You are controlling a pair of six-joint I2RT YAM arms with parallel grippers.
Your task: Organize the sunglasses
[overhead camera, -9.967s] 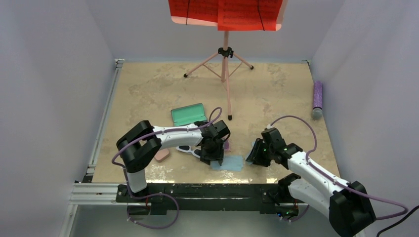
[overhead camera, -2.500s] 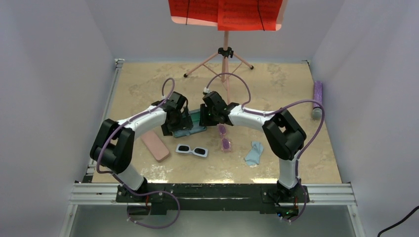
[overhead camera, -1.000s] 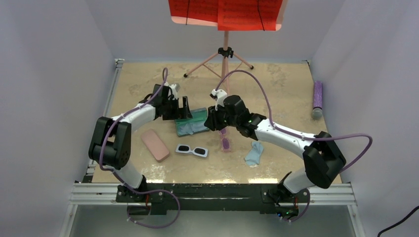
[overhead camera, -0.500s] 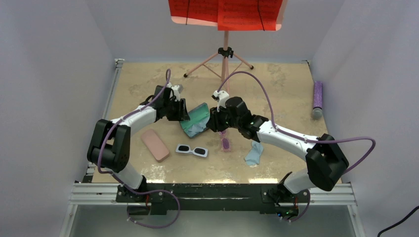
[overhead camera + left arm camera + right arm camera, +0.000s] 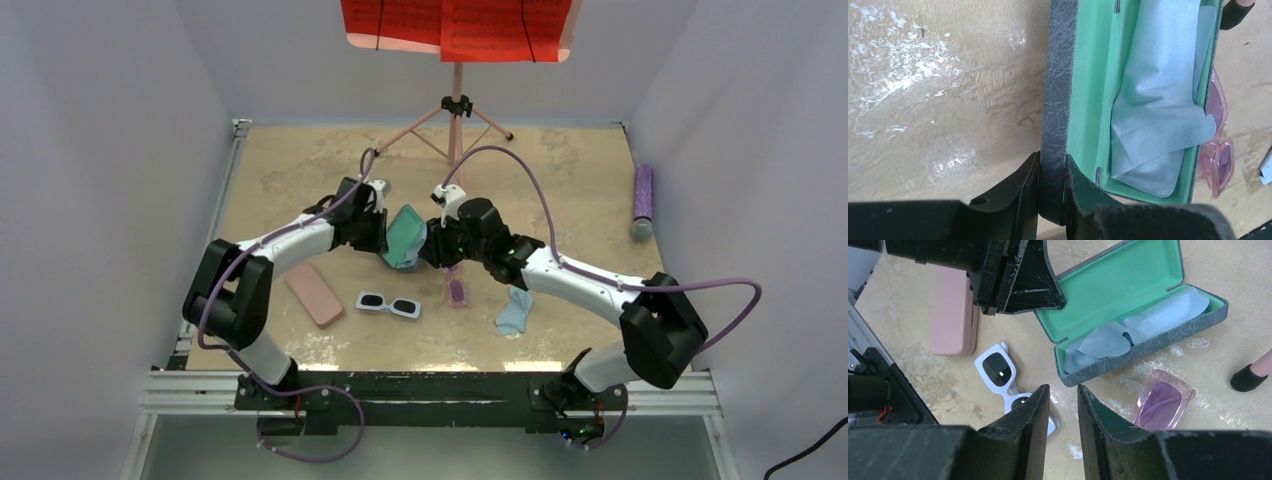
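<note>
The white sunglasses (image 5: pixel 388 304) lie on the table in front of the case and show in the right wrist view (image 5: pixel 998 370). The pink-purple sunglasses (image 5: pixel 458 290) lie right of them (image 5: pixel 1163 405) and by the case's end (image 5: pixel 1218 150). The grey-blue case (image 5: pixel 405 238) stands open with a light blue cloth (image 5: pixel 1128 335) inside. My left gripper (image 5: pixel 1051 165) is shut on the case lid's grey edge (image 5: pixel 1060 100) and tilts the lid up. My right gripper (image 5: pixel 1063 390) hangs well above the table at the case's near corner, slightly open and empty.
A closed pink case (image 5: pixel 313 294) lies at the left. A second light blue cloth (image 5: pixel 515 310) lies at the right. A pink music stand (image 5: pixel 455 110) stands behind, one foot (image 5: pixel 1248 375) near the purple pair. A purple cylinder (image 5: pixel 642 200) lies by the right wall.
My left gripper has swung right, holding the case's lid edge, and raised the lid steeply. The case has shifted toward the right gripper. The right arm has barely moved.
</note>
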